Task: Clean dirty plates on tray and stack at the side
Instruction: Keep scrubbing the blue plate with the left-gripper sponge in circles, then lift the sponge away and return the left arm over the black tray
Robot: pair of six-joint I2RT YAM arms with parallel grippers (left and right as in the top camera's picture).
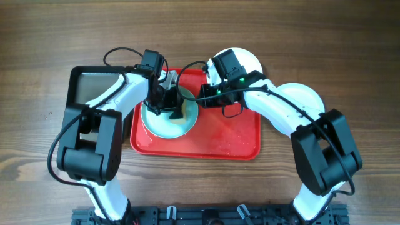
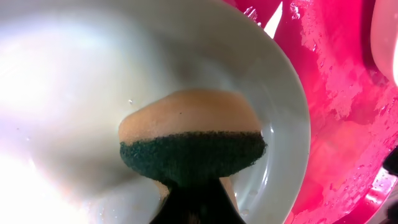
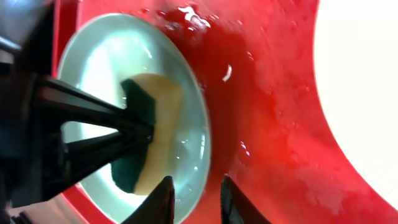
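Red plastic fills the middle of the counter (image 1: 325, 25): the tray (image 1: 225, 140), wet and streaked with suds, with a mint plate (image 1: 164, 128) lying in its left half; the left hand (image 1: 170, 111) is down over this plate, its jaws clamped tight on a sponge (image 2: 189, 134) of yellow foam backed with dark green scouring pad; the sponge sits against the plate's inner surface, near the side facing the open tray floor. The right hand (image 3: 196, 202) hovers low at the same plate's edge, its fingers (image 3: 163, 200) parted by a modest gap; one finger is over the plate, the other over bare tray, with the rim between them, and I cannot tell whether either touches it. A white plate (image 1: 253, 61) shows at the tray's far right corner, partly under the right arm; another pale plate (image 1: 305, 94) rests on the counter just right of the tray. A black tray (image 1: 94, 84) lies at the left, beside the red one.
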